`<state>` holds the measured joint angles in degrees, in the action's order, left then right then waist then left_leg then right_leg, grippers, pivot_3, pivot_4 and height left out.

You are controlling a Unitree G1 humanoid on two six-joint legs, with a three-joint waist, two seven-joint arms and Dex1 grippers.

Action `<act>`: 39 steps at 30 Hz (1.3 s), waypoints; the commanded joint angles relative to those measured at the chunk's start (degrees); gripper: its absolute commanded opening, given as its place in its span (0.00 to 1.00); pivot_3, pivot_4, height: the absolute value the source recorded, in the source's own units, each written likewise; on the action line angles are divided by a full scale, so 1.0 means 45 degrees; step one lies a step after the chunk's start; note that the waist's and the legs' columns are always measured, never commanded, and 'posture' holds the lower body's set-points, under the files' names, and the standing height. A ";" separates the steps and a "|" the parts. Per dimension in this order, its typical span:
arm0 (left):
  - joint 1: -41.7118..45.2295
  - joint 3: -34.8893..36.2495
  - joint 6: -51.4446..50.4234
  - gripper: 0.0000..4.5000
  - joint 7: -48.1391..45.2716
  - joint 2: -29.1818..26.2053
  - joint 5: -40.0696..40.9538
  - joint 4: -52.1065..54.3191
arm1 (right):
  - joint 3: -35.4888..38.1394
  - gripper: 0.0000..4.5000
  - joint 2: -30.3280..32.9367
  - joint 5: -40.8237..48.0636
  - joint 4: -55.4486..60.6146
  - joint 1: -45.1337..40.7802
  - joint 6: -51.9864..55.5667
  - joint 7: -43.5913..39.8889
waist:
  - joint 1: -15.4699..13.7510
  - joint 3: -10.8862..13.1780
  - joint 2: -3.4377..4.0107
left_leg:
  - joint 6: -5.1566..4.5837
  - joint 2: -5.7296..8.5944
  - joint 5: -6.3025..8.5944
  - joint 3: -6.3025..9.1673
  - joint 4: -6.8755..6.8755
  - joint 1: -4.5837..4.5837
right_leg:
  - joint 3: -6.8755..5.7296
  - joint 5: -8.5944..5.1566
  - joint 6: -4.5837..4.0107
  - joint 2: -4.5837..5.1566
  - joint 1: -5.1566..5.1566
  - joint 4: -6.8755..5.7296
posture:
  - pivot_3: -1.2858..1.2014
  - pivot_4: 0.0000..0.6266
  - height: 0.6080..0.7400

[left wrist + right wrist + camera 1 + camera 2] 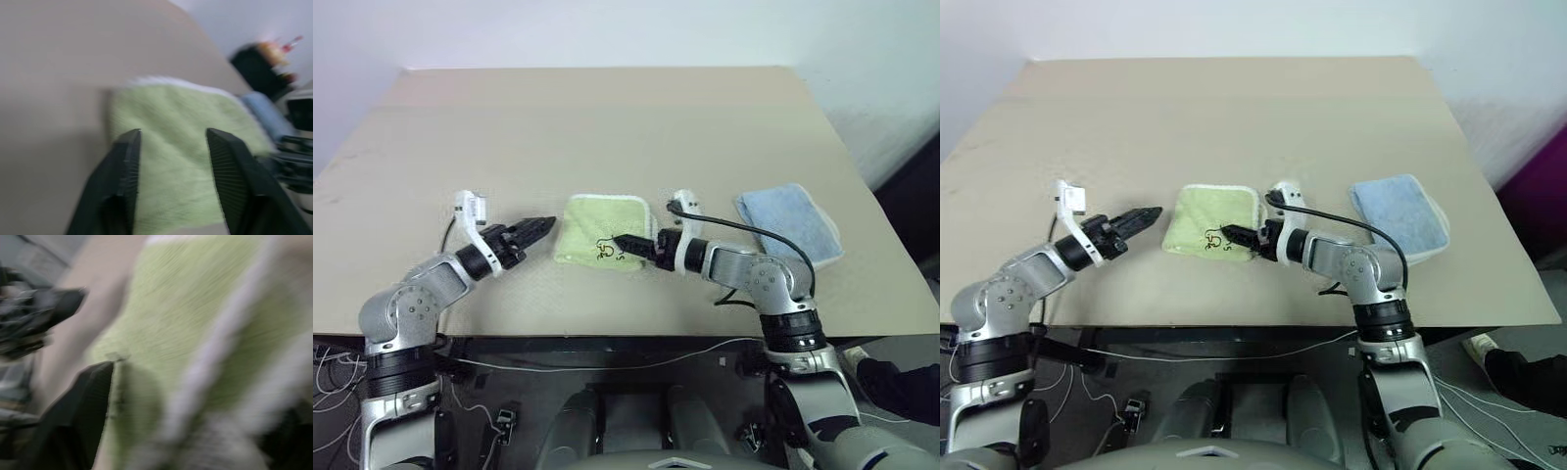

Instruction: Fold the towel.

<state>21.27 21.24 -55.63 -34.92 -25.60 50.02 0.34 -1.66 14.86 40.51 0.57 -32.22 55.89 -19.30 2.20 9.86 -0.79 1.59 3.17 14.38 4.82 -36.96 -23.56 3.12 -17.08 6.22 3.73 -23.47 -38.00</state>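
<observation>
- Head views: the towel lies near the middle of the table as a small folded square, white edging along its far and right sides, the black scribbled mark on its near right part. By its look the folding is mostly or wholly done; what may be left is a last tidy or letting it lie.
- The left gripper hangs just to the left of the towel, apart from it and pointing at it. The right gripper sits over the towel's near right corner, by the mark; I cannot tell whether it touches the cloth.
- A light blue cloth lies well to the right.
- Left wrist view: the left gripper's two fingers stand clearly apart with nothing between them, the towel lying flat beyond them. This open state is hard to read from the head views.
- Right wrist view: blurred, close over the green cloth and its white edge. One dark finger shows; whether the jaws are spread or closed on the cloth, I cannot tell here.
</observation>
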 commanded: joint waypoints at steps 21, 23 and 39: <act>0.1793 0.0139 -0.4581 0.99 0.1924 0.0802 0.1219 -0.3513 | 0.1543 0.87 0.1874 -0.1155 0.3894 0.1710 -0.1257 -0.0461 | -0.0238 -0.0001 0.0000 | 0.0002 0.0005 0.0000 -0.0003 -0.0001 0.0020 | 0.0008 0.0000 0.0000 0.0012 0.0024 0.0005 | 0.52 0.24 1.00; 0.1846 0.0308 -0.4879 0.91 0.2091 0.1057 0.1353 -0.3495 | 0.1488 0.87 0.1785 -0.1214 0.3937 0.1729 -0.1263 -0.0444 | -0.0320 -0.0002 -0.0001 | 0.0002 0.0007 0.0000 -0.0004 -0.0003 0.0021 | 0.0008 0.0000 0.0000 0.0012 0.0025 0.0007 | 0.52 0.24 1.00; 0.1935 0.1773 -0.4669 0.01 0.2852 0.2119 0.1841 -0.3135 | 0.1117 0.87 0.1404 -0.1502 0.3977 0.1854 -0.1377 -0.0506 | -0.0325 -0.0002 -0.0001 | 0.0006 0.0007 -0.0002 -0.0002 -0.0006 0.0020 | 0.0006 0.0000 0.0000 0.0014 0.0025 0.0005 | 0.52 0.24 1.00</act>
<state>29.37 26.40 -78.70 -22.86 -15.98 57.21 -13.34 3.07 21.36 33.82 16.12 -23.48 50.83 -21.32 0.74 9.85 -0.80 1.61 3.21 14.37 4.81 -36.98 -23.47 3.15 -17.08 6.21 3.79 -23.36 -37.97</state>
